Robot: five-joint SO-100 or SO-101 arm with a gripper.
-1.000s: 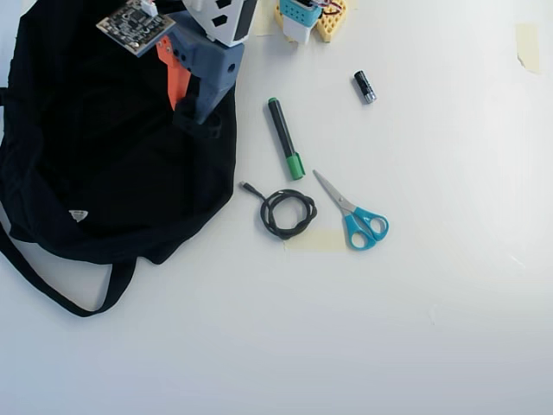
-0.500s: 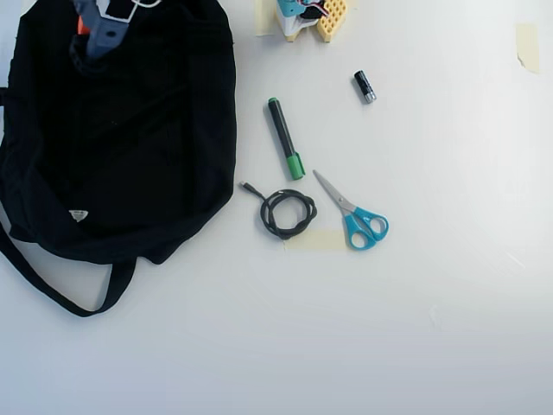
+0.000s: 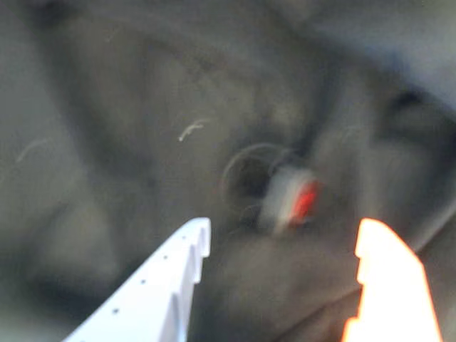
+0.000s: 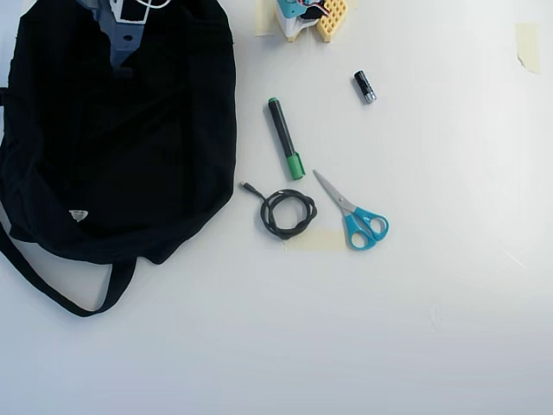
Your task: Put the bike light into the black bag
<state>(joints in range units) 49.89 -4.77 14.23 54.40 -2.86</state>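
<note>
in the blurred wrist view the gripper (image 3: 281, 235) is spread wide and holds nothing, its white finger (image 3: 167, 285) at 7 o'clock and orange finger (image 3: 388, 281) at 5 o'clock. the bike light (image 3: 291, 199) lies loose on the dark fabric of the black bag (image 4: 121, 147), just above the gap. overhead, the bag fills the 10 o'clock side; green marker (image 4: 284, 137), cable (image 4: 287, 213), scissors (image 4: 354, 213) and a small cylinder (image 4: 364, 86) lie apart on the table (image 4: 346, 337).

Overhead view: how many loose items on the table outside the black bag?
4, all right of the black bag: green marker, coiled black cable, blue-handled scissors, small black-and-silver cylinder. Bag contents hidden here.
</note>
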